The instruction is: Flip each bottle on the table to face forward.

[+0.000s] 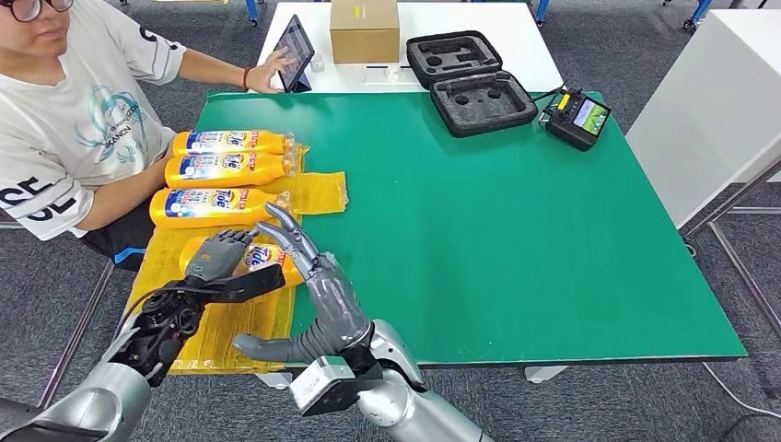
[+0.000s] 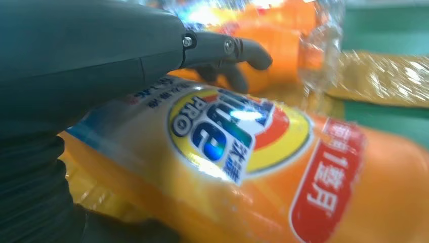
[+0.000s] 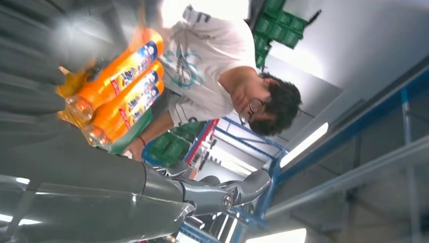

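Observation:
Four orange Tide bottles lie on a yellow plastic sheet [image 1: 318, 191] at the left of the green table [image 1: 516, 249]. Three of them [image 1: 230, 142], [image 1: 226, 169], [image 1: 216, 205] lie in a row with their labels up. The nearest bottle [image 1: 268, 259] lies between my hands. My left hand [image 1: 219, 257] is open over its body; close up, the bottle's [image 2: 263, 167] logo faces the camera under my left hand's fingers [image 2: 238, 50]. My right hand [image 1: 322, 287] reaches over the bottle's neck end with its fingers straight and apart, holding nothing. From the right wrist, its fingers [image 3: 222, 195] are spread below the row of bottles [image 3: 121, 76].
A person [image 1: 74, 110] sits at the table's left and touches a tablet [image 1: 297, 53]. At the far edge stand a cardboard box [image 1: 365, 29], an open black foam case [image 1: 472, 81] and a controller [image 1: 577, 118]. A white table [image 1: 718, 101] stands to the right.

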Available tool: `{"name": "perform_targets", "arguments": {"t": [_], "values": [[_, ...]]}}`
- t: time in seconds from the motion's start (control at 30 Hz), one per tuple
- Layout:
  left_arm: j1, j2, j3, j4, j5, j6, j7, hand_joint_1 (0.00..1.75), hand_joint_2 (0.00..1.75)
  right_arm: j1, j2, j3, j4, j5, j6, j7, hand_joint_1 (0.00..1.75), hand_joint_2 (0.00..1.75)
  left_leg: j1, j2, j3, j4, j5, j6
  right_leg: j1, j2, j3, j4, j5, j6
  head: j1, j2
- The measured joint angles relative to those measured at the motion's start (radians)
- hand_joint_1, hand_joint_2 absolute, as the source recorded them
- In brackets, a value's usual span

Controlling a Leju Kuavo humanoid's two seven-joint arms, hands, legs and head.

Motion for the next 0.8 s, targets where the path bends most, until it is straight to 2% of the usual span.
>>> {"name": "perform_targets", "arguments": {"t": [0.03, 0.27, 0.43, 0.57, 0.67, 0.8], "values": [[-0.009, 0.0, 0.004, 0.009, 0.022, -0.039, -0.016, 0.0, 0.0, -0.002, 0.002, 0.0, 0.008, 0.0, 0.004, 0.0, 0.0, 1.75, 0.0, -0.001, 0.001, 0.0, 0.0, 0.0, 0.0, 0.0, 0.001, 0.0, 0.0, 0.0, 0.0, 0.0], [-0.049, -0.002, 0.035, 0.049, 0.144, -0.216, -0.074, 0.0, 0.0, -0.009, 0.012, 0.0, 0.046, 0.01, 0.018, 0.0, 0.0, 1.75, 0.0, -0.005, 0.005, 0.0, 0.0, 0.0, 0.0, -0.003, 0.007, 0.0, -0.001, 0.0, 0.0, 0.0], [-0.072, -0.008, 0.069, 0.072, 0.245, -0.346, -0.079, 0.0, 0.0, -0.013, 0.018, 0.0, 0.068, 0.025, 0.025, 0.002, 0.0, 1.75, 0.0, -0.005, 0.009, 0.0, -0.001, 0.0, -0.001, -0.004, 0.01, 0.0, -0.001, 0.0, 0.0, 0.0], [-0.085, -0.018, 0.122, 0.091, 0.386, -0.451, -0.079, 0.0, 0.0, -0.015, 0.02, 0.0, 0.082, 0.057, 0.029, 0.019, 0.0, 1.75, 0.0, -0.005, 0.009, 0.0, -0.001, 0.0, 0.0, -0.004, 0.01, 0.0, -0.001, 0.0, 0.0, 0.0], [-0.086, -0.026, 0.157, 0.098, 0.431, -0.483, -0.081, 0.0, 0.0, -0.015, 0.021, 0.0, 0.089, 0.068, 0.029, 0.025, 0.0, 1.75, 0.0, -0.005, 0.009, 0.0, -0.001, 0.0, 0.0, -0.004, 0.01, 0.0, -0.001, 0.0, 0.0, 0.0], [-0.084, -0.036, 0.187, 0.103, 0.478, -0.472, -0.102, 0.0, 0.0, -0.014, 0.021, 0.0, 0.097, 0.079, 0.031, 0.032, 0.0, 1.75, 0.0, -0.005, 0.009, 0.0, -0.001, 0.0, 0.0, -0.004, 0.01, 0.0, -0.001, 0.0, 0.0, 0.0]]}}
